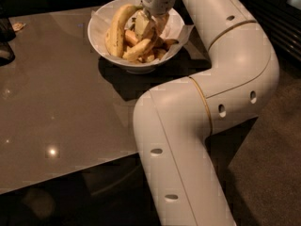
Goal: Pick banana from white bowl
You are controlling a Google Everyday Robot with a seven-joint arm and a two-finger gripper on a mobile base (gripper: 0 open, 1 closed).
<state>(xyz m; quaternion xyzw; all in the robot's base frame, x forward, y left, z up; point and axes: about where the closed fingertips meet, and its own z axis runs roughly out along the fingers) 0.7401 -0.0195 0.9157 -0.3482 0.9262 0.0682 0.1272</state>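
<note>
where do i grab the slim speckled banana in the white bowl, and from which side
Grip it across its slim middle, coming from above. The banana lies uppermost in the white bowl, so its upper side looks free, while the bowl's wall and the thicker banana beside it would block a sideways approach. The gripper hangs inside the bowl, over it.

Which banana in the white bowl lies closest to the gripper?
The slim, darker-yellow banana just below the gripper, which is inside the white bowl; the thicker, paler banana lies toward the picture's left.
</note>
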